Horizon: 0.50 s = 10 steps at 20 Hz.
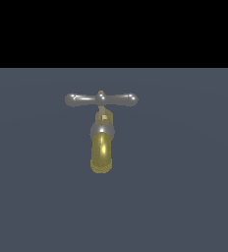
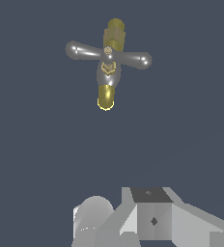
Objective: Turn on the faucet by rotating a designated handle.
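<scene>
The faucet [image 1: 102, 147] stands on the dark grey floor, its gold curved spout pointing toward the exterior camera below a silver collar. On top lies the handle [image 1: 101, 99], a slim silver bar with bulbous ends and a small gold centre knob, running level from the exterior view's left to its right. The wrist view shows the faucet [image 2: 106, 89] and the handle [image 2: 108, 54] from above, some way off. Only grey blocks of my gripper [image 2: 147, 219] show at that picture's edge, far from the handle. Its fingertips are not distinguishable. The gripper is absent from the exterior view.
A flat dark grey floor [image 1: 185, 197] surrounds the faucet on all sides. A black band fills the background beyond it.
</scene>
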### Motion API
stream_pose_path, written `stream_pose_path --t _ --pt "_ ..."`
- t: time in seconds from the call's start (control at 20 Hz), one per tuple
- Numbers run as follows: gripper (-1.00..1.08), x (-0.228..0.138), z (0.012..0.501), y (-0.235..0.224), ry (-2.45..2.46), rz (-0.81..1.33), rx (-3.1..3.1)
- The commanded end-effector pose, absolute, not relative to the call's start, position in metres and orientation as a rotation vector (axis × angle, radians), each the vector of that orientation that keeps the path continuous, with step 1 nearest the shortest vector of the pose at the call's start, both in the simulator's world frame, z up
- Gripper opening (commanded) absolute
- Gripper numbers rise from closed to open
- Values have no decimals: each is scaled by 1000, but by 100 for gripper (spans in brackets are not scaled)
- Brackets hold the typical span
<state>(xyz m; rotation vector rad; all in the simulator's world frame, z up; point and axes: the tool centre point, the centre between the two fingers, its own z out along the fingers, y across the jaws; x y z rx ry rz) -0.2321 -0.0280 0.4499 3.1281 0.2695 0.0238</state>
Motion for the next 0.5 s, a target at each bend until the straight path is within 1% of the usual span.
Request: stream_pose_path --t 0.0,0.45 --pt "-100 -228 439 -33 360 23 3119" --pt "-100 -207 399 -52 705 19 3059"
